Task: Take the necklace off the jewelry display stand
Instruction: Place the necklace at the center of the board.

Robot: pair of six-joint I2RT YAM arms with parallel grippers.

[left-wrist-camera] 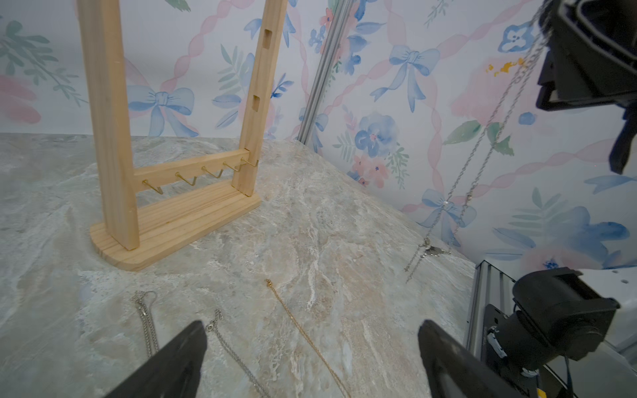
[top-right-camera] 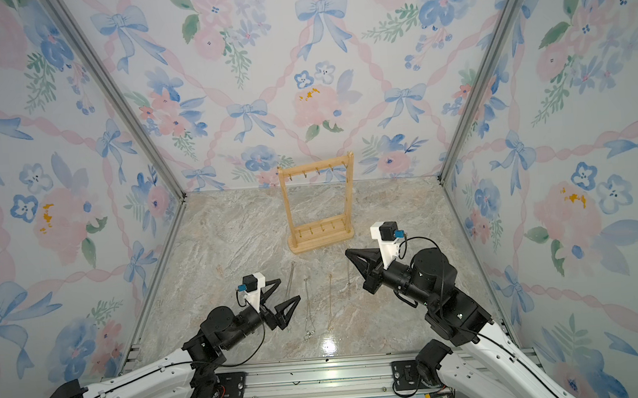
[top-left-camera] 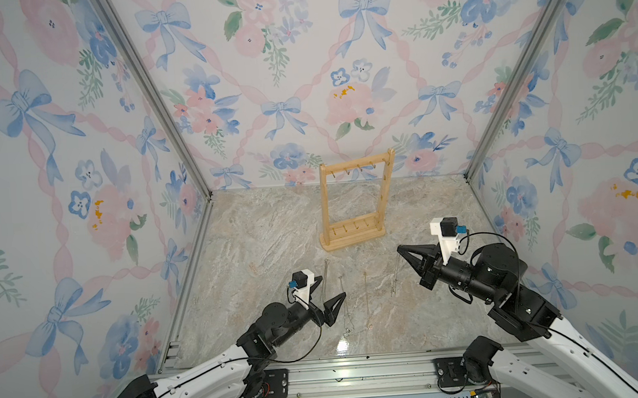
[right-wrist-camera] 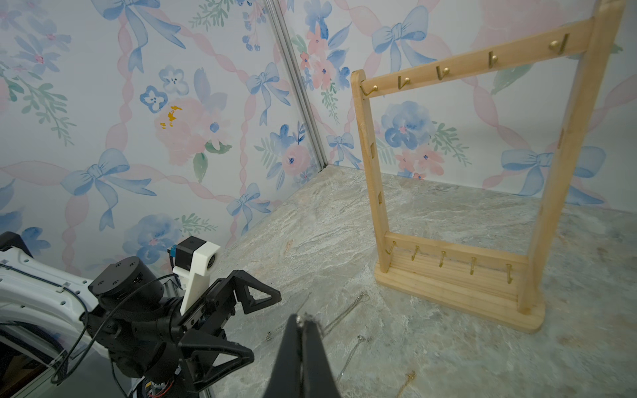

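With 12 o'clock taken as the far wall in the top views, the jewelry display stand (top-left-camera: 351, 239) sits upright on the marble worktop (top-left-camera: 266, 242) toward 12 o'clock. Every gold hook (right-wrist-camera: 443, 72) on its top and bottom bars is bare. The necklace (left-wrist-camera: 446, 204) is already off it. The right gripper (top-left-camera: 399, 248), at about 5 o'clock from the stand's base and well clear of it, is pressed together on the top of a thin silver chain. That chain hangs in two strands, and its lower end hangs free above the worktop. The left gripper (top-left-camera: 333, 285), at about 7 o'clock from the stand, is spread wide and holds nothing. It hovers over two silver chains (left-wrist-camera: 148, 327), with a gold chain (left-wrist-camera: 303, 330) just beside them toward 3 o'clock, all laid out roughly parallel. The task looks nearly done, and what likely remains is to lay the hanging chain down beside the others. The chain should be very light, completely limp and rather slippery between hard fingers. It swings, bunches and tangles easily, and its fine links could snag on a hook or on a neighbouring chain. The best hold is a firm pinch across both strands near the top of the loop or at the clasp. It should be lowered slowly so the tail settles first.
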